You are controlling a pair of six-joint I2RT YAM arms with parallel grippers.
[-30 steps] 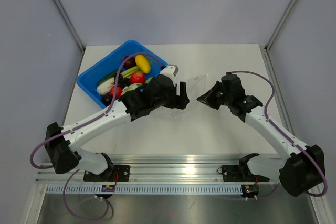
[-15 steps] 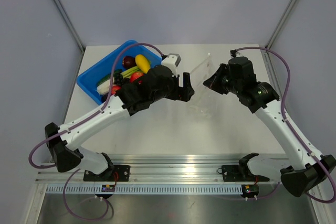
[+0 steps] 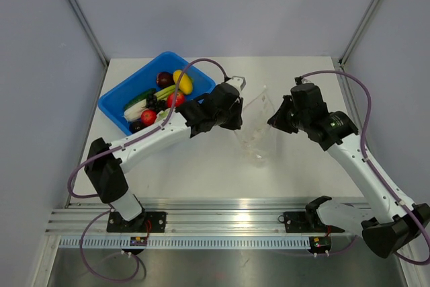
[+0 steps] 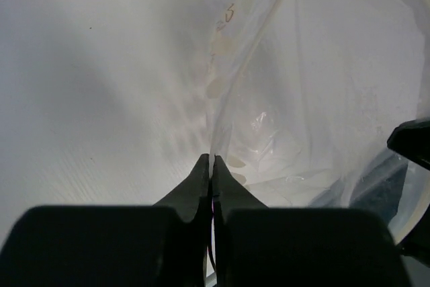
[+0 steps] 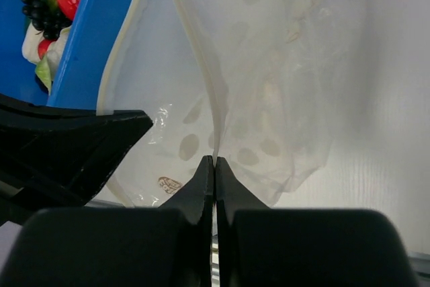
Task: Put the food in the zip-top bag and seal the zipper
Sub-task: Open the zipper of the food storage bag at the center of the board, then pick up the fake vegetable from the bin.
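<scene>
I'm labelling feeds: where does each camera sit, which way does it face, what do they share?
Top external: above, behind the bases, looking down on the table; both arms, left gripper, right gripper.
Left wrist: on that wrist, looking along its shut fingers pinching the bag.
Right wrist: likewise, pinching the bag's rim; blue tub at left.
Shared: the bag, in all three.

Both arms stretch far and inward; the left gripper (image 4: pixel 209 165) and the right gripper (image 5: pixel 213 162) face each other, close together, jaws pinched shut.
</scene>
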